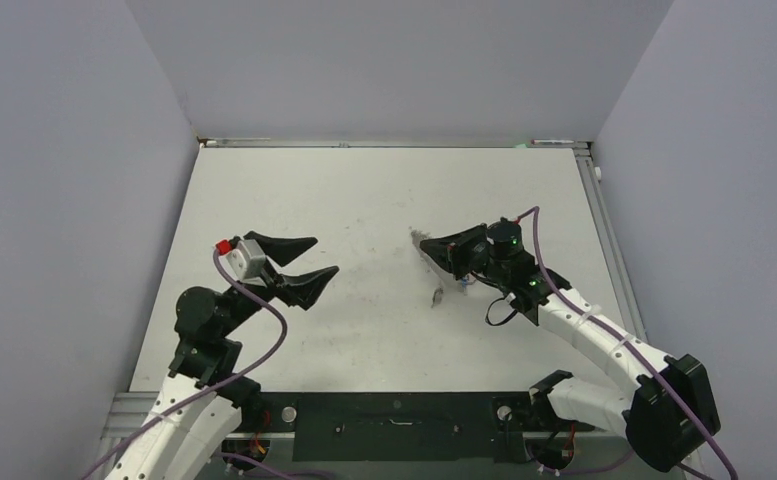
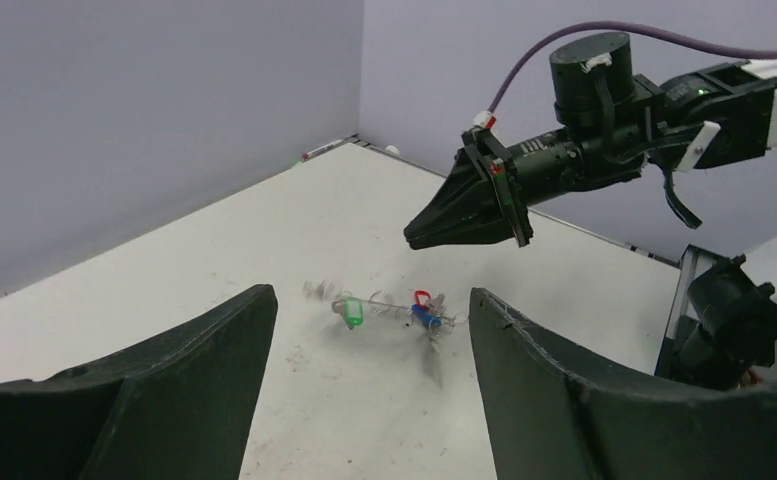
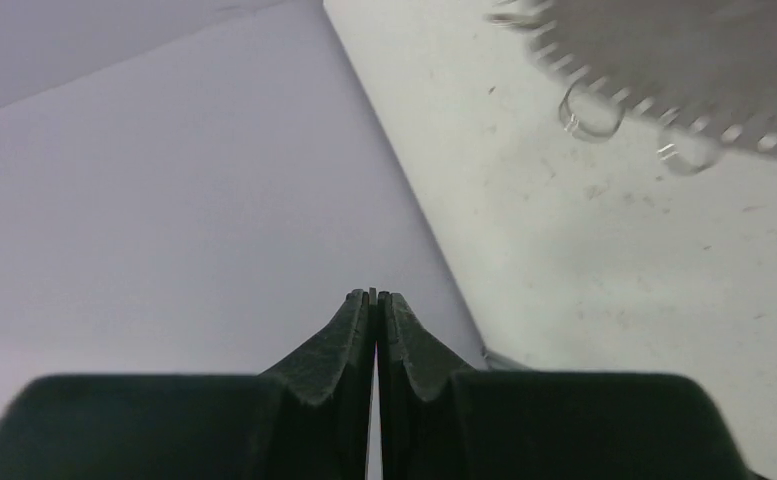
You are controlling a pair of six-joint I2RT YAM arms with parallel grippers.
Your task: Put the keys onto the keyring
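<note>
Black and spread wide with nothing between them, the fingers of my left claw (image 1: 324,255) sit at the left side of the counter (image 1: 364,190), aimed to the right across it. Straight ahead of that opening, in the left wrist view, is the keyring (image 2: 389,305). It is a thin silver wire with the keys (image 2: 422,312) bunched along it: a green head (image 2: 354,313) toward the far end, and a red head (image 2: 422,298) and a blue head (image 2: 425,319) close together toward the near end. Its long axis runs far-to-near on the counter, so it lies broadside to my left claw rather than pointing at it. The wire is smeared in every view, and I cannot tell whether it rests flat or whether the keys are threaded on it. Further right, my right claw (image 2: 416,238) is pinched fully closed on nothing, its tip above the ring and pointing left, toward the other claw. Right is plainly the nearer arm; left is well apart from the ring. My judgement is that whichever claw goes in has to come at the wire across its length, and the right one would need to open first.
</note>
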